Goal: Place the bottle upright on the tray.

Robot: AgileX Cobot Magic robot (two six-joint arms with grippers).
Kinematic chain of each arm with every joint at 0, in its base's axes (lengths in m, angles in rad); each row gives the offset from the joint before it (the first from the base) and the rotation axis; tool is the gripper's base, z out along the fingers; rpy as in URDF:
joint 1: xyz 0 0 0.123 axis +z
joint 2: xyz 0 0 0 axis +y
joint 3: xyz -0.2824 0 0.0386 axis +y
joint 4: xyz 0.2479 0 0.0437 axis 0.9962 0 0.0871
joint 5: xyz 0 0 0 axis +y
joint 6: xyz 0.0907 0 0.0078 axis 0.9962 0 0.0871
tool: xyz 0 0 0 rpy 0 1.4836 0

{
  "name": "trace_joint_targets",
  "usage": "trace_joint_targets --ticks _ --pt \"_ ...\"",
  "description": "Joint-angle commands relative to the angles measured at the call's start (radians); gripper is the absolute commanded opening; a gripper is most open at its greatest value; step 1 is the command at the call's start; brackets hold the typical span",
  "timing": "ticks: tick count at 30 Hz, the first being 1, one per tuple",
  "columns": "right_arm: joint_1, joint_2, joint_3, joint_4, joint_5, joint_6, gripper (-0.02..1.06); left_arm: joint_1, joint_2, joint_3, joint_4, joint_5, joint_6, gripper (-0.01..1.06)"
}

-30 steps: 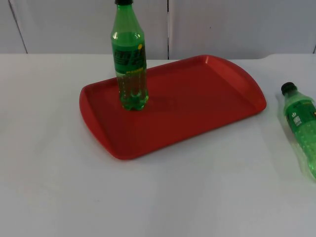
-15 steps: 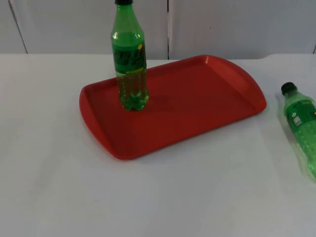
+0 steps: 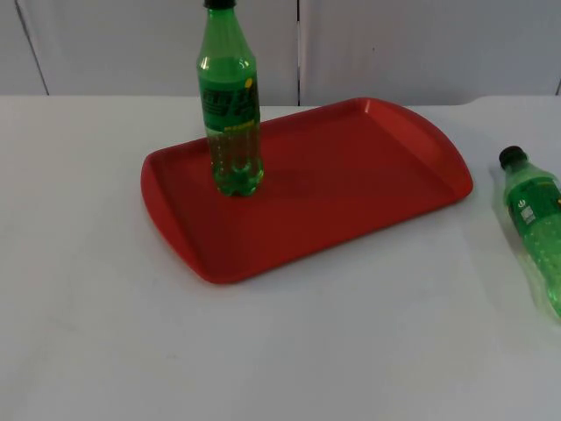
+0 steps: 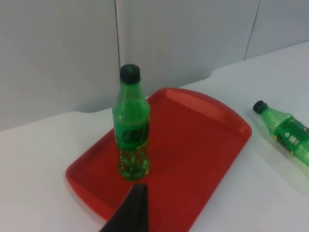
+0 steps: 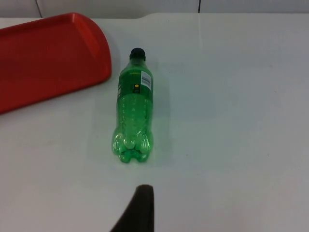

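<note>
A red tray (image 3: 351, 189) lies at an angle on the white table (image 3: 105, 333), its far long edge near the grey partition wall (image 3: 421, 44). One green bottle (image 3: 230, 105) with a black cap stands upright on the tray's floor, about midway between the tray's long edges and toward the end nearer the left arm's side; its base sits fully inside the raised rim, apart from it. From the left wrist view the same upright bottle (image 4: 131, 130) rises just beyond the left gripper's fingertip (image 4: 133, 212), with bare tray floor stretching away from it toward the tray's other end.

A second green bottle (image 3: 536, 228) lies on its side on the table, off the tray's short end on the right arm's side, near that rounded corner but not touching it. Its cap points toward the wall and its base points away from it. In the right wrist view this lying bottle (image 5: 133, 106) rests beyond the right gripper's fingertip (image 5: 140, 210), with a strip of bare table between its cap end and the tray's rim (image 5: 104, 63).

Bare table runs all round the tray on the sides away from the wall. Of either gripper only one black fingertip appears, so I cannot tell how the fingers are set.
</note>
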Motion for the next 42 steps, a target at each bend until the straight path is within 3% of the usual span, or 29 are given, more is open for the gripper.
trace_joint_targets --ticks 1,14,42 --pt "-0.005 -0.004 0.002 0.004 -0.005 0.0 0.88 -0.007 -0.045 0.002 -0.007 0.034 0.003 1.05" --pt "-0.005 -0.004 0.002 0.004 -0.005 0.0 0.88 -0.007 -0.19 0.004 0.001 0.219 0.03 1.05" --pt "-0.005 -0.004 0.002 0.004 -0.005 0.0 0.88 -0.007 -0.597 0.004 0.037 0.481 0.053 1.05"
